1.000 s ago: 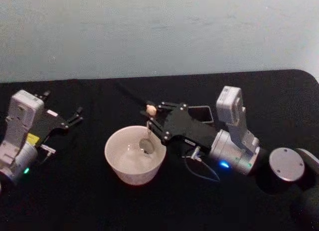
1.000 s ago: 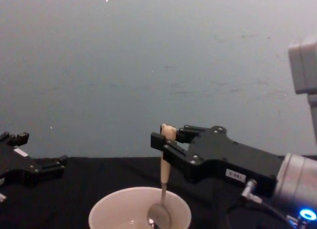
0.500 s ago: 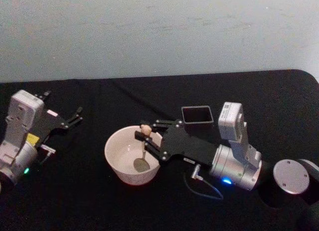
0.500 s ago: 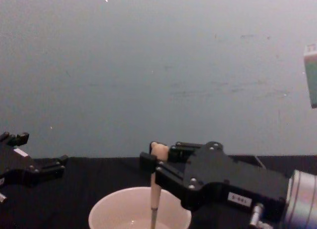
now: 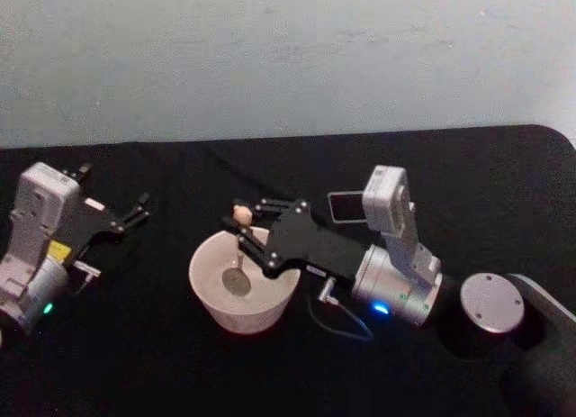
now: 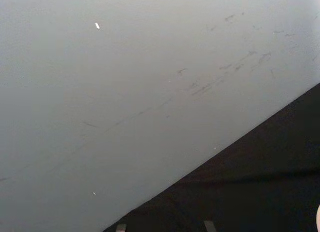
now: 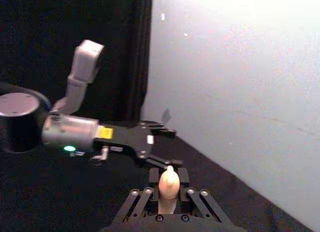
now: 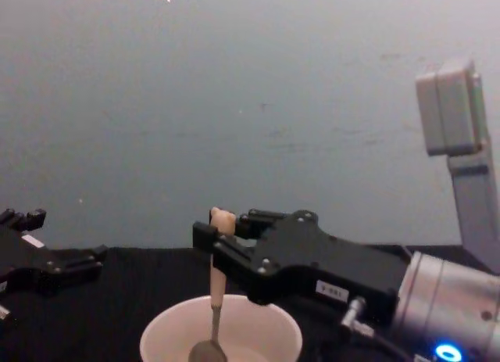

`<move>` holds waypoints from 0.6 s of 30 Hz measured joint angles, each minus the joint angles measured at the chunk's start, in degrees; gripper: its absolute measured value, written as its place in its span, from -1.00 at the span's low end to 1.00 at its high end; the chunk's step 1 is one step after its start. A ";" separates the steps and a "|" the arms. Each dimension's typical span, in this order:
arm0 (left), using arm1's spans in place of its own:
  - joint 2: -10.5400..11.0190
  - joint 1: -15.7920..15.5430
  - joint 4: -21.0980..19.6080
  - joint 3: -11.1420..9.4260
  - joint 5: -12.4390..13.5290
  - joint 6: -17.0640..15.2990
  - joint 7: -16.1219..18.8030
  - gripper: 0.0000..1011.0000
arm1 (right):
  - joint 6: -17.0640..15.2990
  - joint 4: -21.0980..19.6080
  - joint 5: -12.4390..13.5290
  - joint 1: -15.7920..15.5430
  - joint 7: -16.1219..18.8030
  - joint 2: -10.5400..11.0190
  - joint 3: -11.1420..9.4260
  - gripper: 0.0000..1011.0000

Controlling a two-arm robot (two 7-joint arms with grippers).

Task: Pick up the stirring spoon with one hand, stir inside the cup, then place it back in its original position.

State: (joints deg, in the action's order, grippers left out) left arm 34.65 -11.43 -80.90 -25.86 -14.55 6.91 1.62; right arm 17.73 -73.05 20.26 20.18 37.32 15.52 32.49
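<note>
Near the middle of the black cloth-covered table (image 5: 135, 354) we see the cup (image 5: 236, 320), a wide, round, cream-white bowl with a thin rim. Inside it stands the stirring spoon (image 5: 238, 251), nearly upright. Its small shiny metal bowl is down in the cup, and its beige, bear-topped handle rises above the rim. The right gripper (image 5: 243, 233), black and angular, has its fingers clamped on that handle. Just behind its wrist sits a dark square holder box (image 5: 344, 206). Far left, the left gripper (image 5: 135, 212) rests with fingers apart.
</note>
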 joint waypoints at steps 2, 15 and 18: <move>0.00 0.00 0.00 0.00 0.00 0.00 0.00 0.98 | 0.13 0.77 -0.22 0.55 -0.47 -0.45 -0.17 -0.58; 0.00 0.00 0.00 0.00 0.00 0.00 0.00 0.98 | 0.47 3.50 -1.43 1.95 -2.30 -1.19 -1.95 -0.58; 0.00 0.00 0.00 0.00 0.00 0.00 0.00 0.98 | 0.46 3.37 -1.44 1.77 -2.44 -0.80 -2.40 -0.58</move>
State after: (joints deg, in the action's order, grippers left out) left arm 34.65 -11.43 -80.90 -25.86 -14.55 6.91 1.62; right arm 18.18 -69.68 18.82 21.95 34.87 14.71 30.09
